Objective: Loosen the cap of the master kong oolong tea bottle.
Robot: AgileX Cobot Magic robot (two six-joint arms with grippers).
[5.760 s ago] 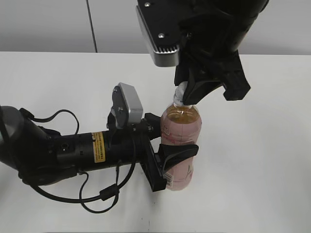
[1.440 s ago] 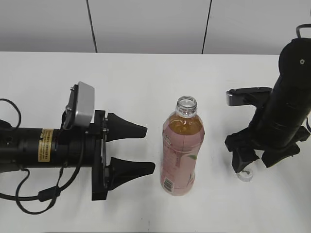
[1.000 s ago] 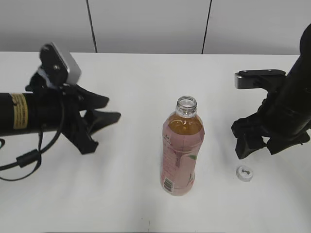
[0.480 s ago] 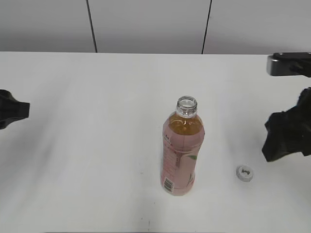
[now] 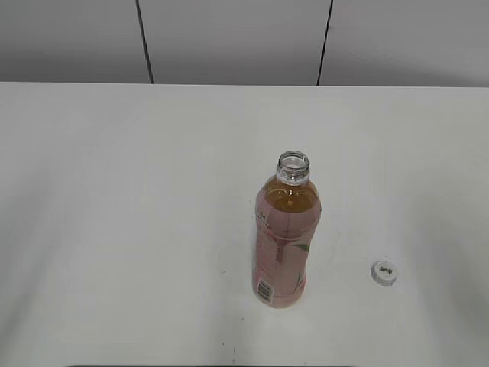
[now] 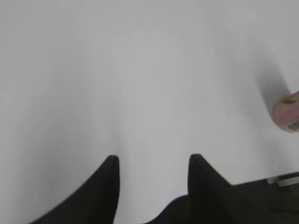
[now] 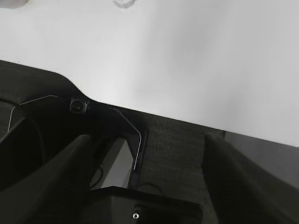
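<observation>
Arms that stood at both edges of the exterior view half a second ago are gone from it. Bottle [image 5: 285, 237] stands upright on the surface [image 5: 114, 229], neck open, amber tea above a pink label; cap [image 5: 386, 272] lies apart to its right. Left wrist view: left claw [image 6: 152, 161] gapes empty, the bottle's base [image 6: 288, 113] far off its right finger [image 6: 198, 172]. Right wrist view: right claw [image 7: 145, 140] spread wide, empty, past the surface's edge; cap [image 7: 124, 3] blurred ahead.
</observation>
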